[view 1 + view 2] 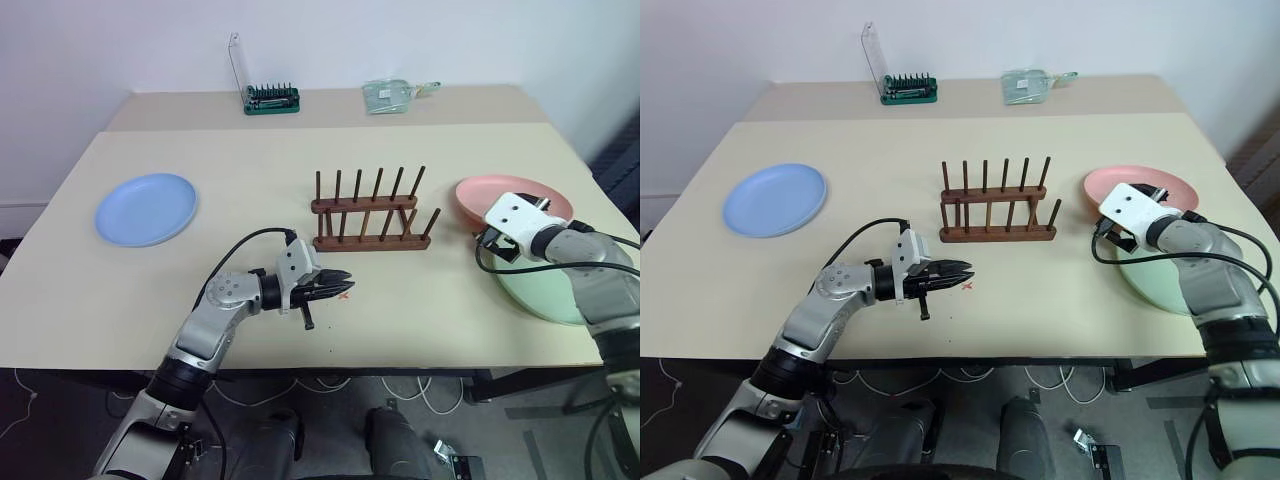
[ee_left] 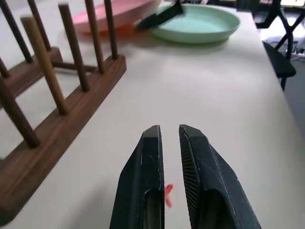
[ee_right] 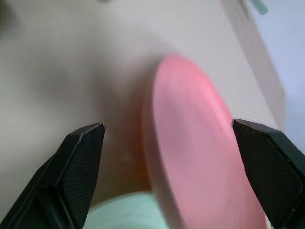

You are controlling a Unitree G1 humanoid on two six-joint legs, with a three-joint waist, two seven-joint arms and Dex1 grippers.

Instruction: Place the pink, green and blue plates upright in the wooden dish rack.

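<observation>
Grasp on pink plate [image 3: 200,143] is next: right gripper [image 3: 174,143] has jaws spread across its near rim, over the green plate [image 1: 545,295]. Bite deep. Left gripper [image 2: 167,157] nearly shut, empty.

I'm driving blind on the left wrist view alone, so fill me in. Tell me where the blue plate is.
Observer: The blue plate lies flat near the table's left edge, well apart from the wooden dish rack.
Operator: Report the rack's slots.
Observer: No plate stands between its pegs.
Operator: Give me the right gripper's state.
Observer: The right gripper is open, its fingers wide either side of the pink plate's rim, not closed on it.
Operator: Say how pink and green sit.
Observer: The pink plate overlaps the green plate's far edge.
</observation>
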